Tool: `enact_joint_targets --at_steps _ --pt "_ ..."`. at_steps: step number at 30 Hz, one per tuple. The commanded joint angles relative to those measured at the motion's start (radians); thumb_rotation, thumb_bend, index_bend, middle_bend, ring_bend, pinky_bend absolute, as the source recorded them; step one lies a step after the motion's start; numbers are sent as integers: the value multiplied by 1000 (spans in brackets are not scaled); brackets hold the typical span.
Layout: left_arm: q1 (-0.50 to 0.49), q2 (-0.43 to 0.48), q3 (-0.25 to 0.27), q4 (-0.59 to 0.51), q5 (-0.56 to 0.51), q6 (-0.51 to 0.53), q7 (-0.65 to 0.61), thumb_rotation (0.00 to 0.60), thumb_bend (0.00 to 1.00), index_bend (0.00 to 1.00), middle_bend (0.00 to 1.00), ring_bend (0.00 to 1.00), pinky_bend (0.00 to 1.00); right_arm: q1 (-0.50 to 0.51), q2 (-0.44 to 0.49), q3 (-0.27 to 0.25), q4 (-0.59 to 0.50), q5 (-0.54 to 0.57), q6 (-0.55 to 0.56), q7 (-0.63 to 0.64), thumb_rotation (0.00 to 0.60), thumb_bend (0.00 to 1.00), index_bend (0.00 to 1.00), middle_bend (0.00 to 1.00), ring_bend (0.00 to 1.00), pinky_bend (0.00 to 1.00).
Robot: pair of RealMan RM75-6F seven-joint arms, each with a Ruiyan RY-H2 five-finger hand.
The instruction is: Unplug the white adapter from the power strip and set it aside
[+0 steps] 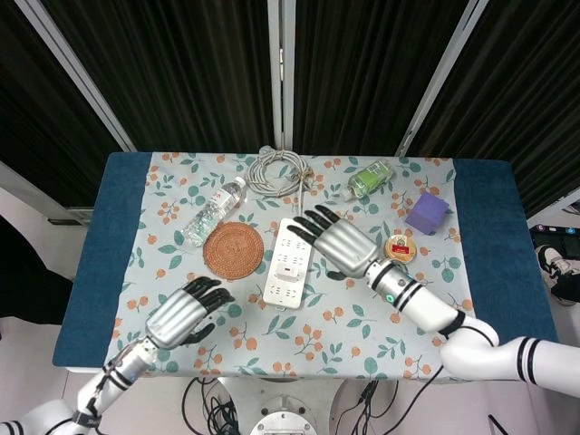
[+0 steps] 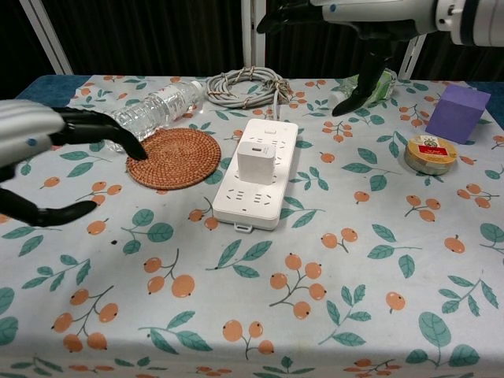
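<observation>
From the head camera, the power strip [image 1: 293, 260] lies mid-desk, angled, with the white adapter [image 1: 289, 269] plugged into its middle. The right hand [image 1: 341, 246], fingers spread and holding nothing, hangs at the strip's 3 o'clock; the left hand [image 1: 180, 313], also empty with fingers apart, sits at its 8 o'clock. A woven coaster [image 1: 234, 250] lies at 9 o'clock. From the chest camera, the adapter [image 2: 255, 161] stands upright in the strip [image 2: 257, 174], the right hand [image 2: 358, 22] raised above at 1 o'clock, the left hand [image 2: 35, 153] at 9 o'clock.

White adapter [image 2: 255, 162] sits plugged in the power strip [image 2: 257, 185], both hands open and clear.
</observation>
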Motion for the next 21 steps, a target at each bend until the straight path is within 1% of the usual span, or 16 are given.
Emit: enact_joint_targets --at_steps 1,5,12,17,21 --pt "-69 -83 -33 -1 -52 -95 72 600 379 238 241 145 205 102 -19 -14 48 74 -92 -88 600 58 0 67 0 48" --pt "-105 -150 -48 14 -102 -147 109 600 377 238 248 145 221 151 -71 -43 91 83 -102 -134 600 58 0 81 0 61" --pt "-152 -256 -61 97 -171 -197 166 600 375 238 249 145 240 178 -151 -94 174 62 -108 -101 600 58 0 106 0 97" --pt "-165 -308 -65 151 -212 -197 157 600 375 238 249 148 269 183 -198 -118 235 25 -104 -54 600 58 0 129 0 130" --pt "-173 -342 -65 183 -215 -174 138 600 374 238 261 167 286 191 -233 -138 286 -14 -106 -29 600 58 7 143 0 148"
